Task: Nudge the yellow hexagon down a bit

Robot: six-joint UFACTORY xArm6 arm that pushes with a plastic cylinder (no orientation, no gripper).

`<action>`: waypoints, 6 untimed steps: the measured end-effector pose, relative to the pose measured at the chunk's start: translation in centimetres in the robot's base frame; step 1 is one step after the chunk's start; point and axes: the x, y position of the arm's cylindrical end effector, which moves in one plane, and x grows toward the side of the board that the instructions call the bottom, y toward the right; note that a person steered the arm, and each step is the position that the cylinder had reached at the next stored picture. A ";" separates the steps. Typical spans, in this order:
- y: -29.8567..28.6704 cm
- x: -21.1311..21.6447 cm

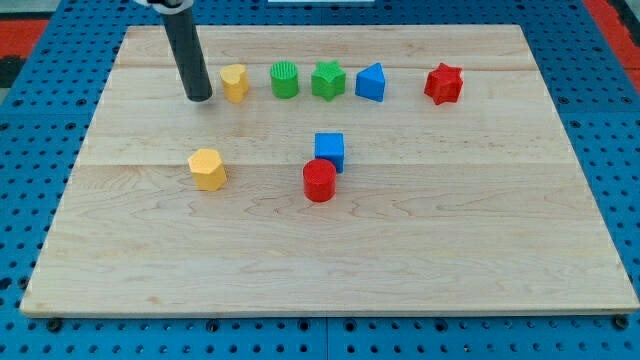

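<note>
Though gripperless, rod near-upright, my tip (pixel 199 98) just beside the upper yellow block (pixel 234 83), view's left.

Tool (pixel 186 50): upper end cut off by the view's top edge; whatever carries it is mostly out of frame. Its shaft hides a strip of the counter (pixel 450 250) behind it.

My tip (pixel 199 99): sits just left of the upper yellow block (pixel 234 83); that block's shape is a heart.

Blue cube (pixel 330 148): lower front corner hidden behind the red cylinder (pixel 319 181); contact between them can't be confirmed.

Blue pegboard (pixel 30 150) under the counter: cut off at all four edges. Red patch (pixel 20 25) at the view's top left corner: cropped, identity unclear.

Small dark bits under the counter's bottom rim: mostly hidden, too small to tell.
</note>
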 end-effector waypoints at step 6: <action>2.6 13.6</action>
